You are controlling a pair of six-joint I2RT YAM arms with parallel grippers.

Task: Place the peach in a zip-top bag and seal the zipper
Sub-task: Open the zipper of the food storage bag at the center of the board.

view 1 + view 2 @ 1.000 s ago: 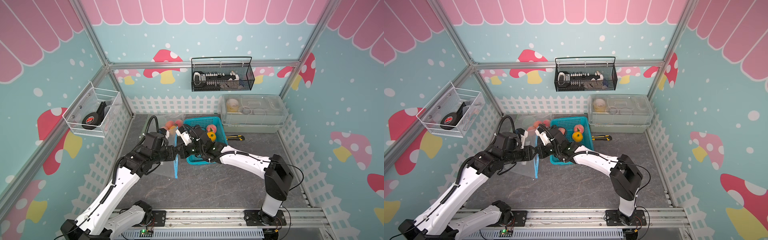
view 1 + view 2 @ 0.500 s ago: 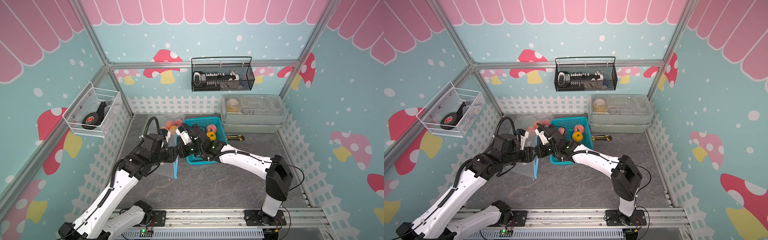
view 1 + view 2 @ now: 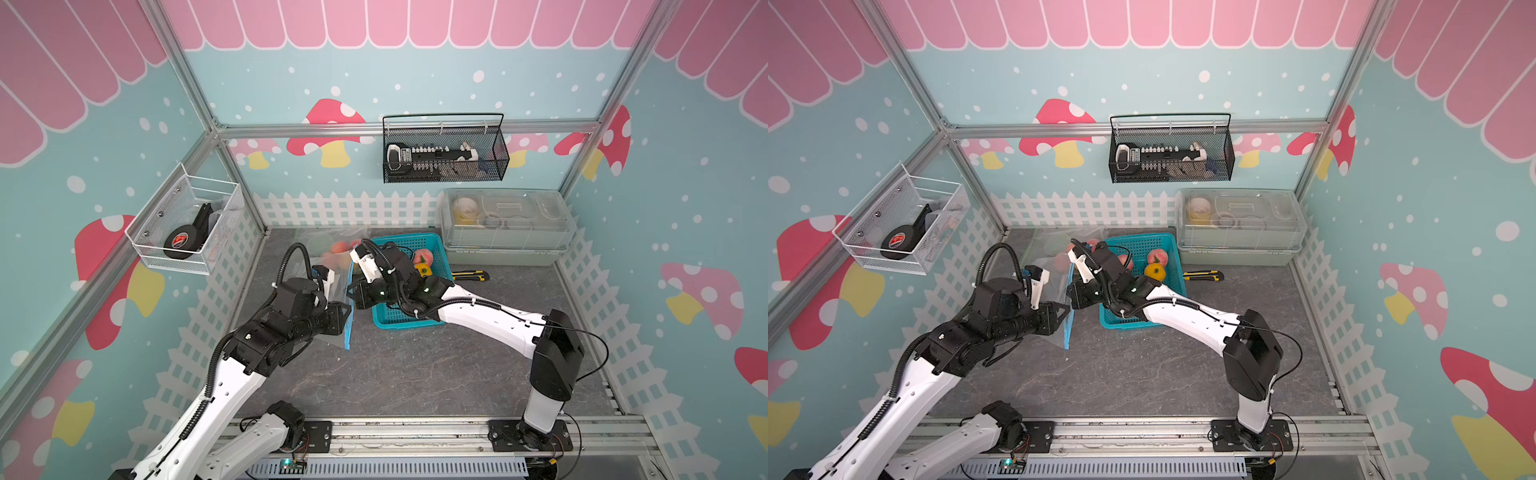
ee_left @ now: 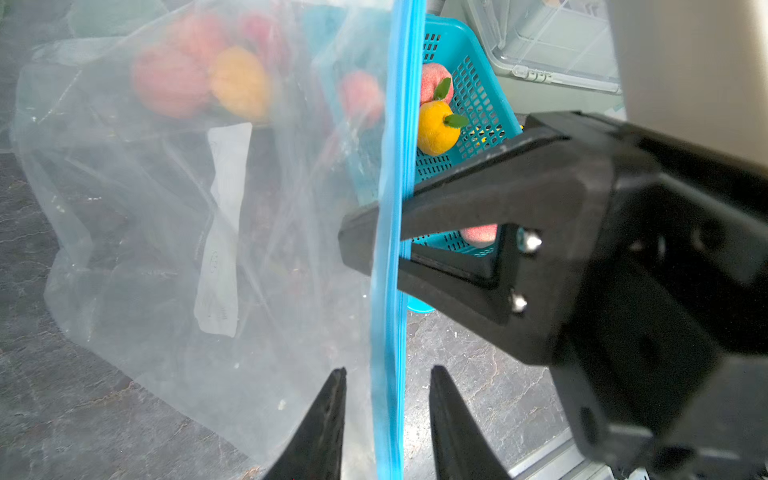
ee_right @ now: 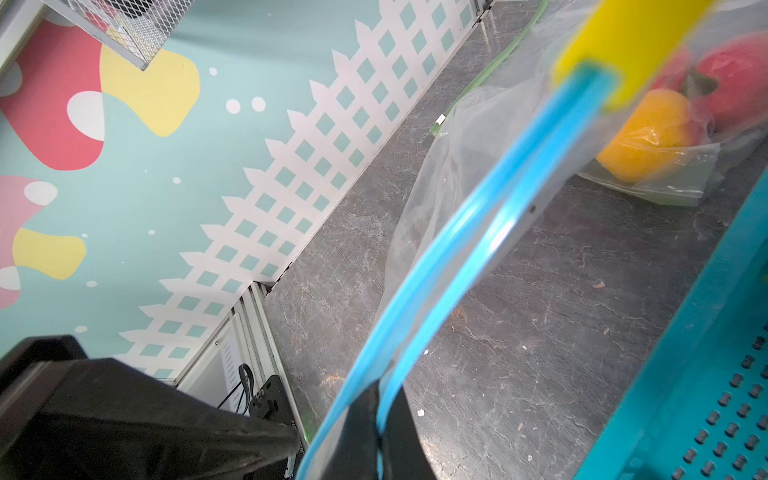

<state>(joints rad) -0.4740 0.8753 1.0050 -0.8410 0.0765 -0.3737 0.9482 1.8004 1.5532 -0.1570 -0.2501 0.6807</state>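
peach (image 4: pixel 432 85) sits in the teal basket (image 3: pixel 395 323), touching an orange fruit (image 4: pixel 436 129); zip-top bag (image 4: pixel 166 249) is held up just beside the basket, its clear body draping onto the table (image 3: pixel 415 365); its blue zipper strip (image 4: pixel 388 332) runs near upright; right gripper (image 4: pixel 365 245) clamped tight on the strip; left gripper (image 4: pixel 386 399) jaws apart, one finger each side of the strip, gap visible on both sides; second bag (image 3: pixel 336 253) holding fruit lies behind, near the back fence.

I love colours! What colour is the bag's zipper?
The zipper is blue; best in left wrist view.
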